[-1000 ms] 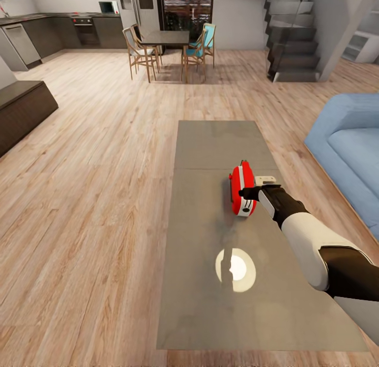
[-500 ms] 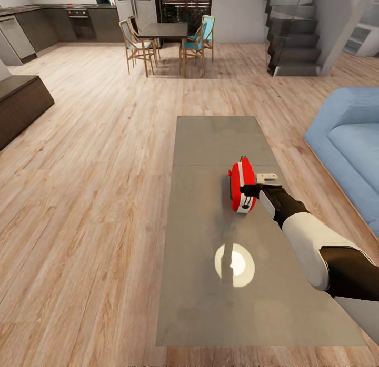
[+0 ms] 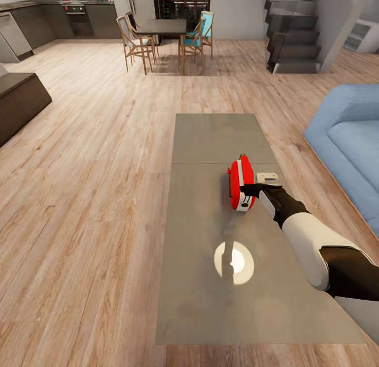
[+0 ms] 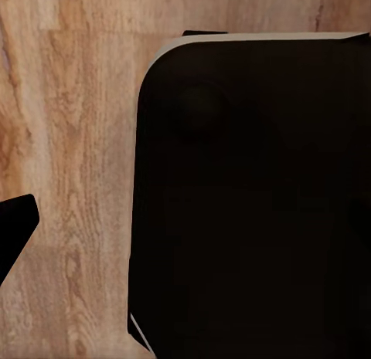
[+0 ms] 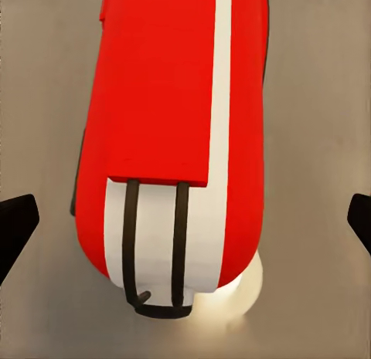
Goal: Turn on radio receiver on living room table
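Since the switch must be pressed, the right tool (image 3: 246, 188) sits at the radio receiver (image 3: 241, 184), fingers spread wide around it, gripping nothing; radio stands near the coffee table's (image 3: 210, 141) right edge, mid-length.

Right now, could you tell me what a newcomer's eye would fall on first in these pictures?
The red radio receiver stands out first, midway along the glossy grey coffee table. The right end effector is right against it, fingers spread wide to either side in the wrist view. Next come the bright round lamp reflection on the tabletop and the blue sofa to the right.
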{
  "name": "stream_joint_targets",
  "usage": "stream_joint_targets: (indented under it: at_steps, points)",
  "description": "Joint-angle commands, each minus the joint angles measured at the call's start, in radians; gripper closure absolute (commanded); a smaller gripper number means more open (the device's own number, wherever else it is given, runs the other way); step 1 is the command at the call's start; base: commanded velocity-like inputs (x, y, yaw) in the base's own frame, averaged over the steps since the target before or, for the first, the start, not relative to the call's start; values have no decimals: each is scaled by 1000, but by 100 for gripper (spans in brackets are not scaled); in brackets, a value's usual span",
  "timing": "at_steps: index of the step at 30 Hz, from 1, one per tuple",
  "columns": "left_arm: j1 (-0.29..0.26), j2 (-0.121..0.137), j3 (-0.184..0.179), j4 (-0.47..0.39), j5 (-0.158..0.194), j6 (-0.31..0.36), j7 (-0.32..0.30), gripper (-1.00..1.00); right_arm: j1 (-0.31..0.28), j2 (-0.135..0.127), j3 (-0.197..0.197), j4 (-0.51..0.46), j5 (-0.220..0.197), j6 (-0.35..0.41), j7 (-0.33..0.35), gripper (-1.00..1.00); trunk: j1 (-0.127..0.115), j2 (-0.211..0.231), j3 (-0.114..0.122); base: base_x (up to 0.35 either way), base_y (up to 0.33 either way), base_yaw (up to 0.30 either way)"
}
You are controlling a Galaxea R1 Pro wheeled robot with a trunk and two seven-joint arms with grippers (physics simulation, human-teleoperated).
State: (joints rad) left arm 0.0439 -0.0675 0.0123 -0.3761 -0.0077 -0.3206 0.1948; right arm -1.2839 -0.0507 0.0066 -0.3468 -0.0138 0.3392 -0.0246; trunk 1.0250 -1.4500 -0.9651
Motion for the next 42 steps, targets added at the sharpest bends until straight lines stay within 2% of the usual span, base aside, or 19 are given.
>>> stream_joint_targets:
  at_steps: [1,16,42]
  points:
    - [0,0,0,0,0,0,0,-100,0,0,0,1,0,0,2,-100,0,0,0,0,0,-1]
    - [0,0,0,0,0,0,0,-100,0,3,1,2,0,-1,8,-100,0,0,-1,0,0,-3]
    - [0,0,0,0,0,0,0,-100,0,6,1,6,-1,-43,9,-100,0,0,-33,0,0,-63]
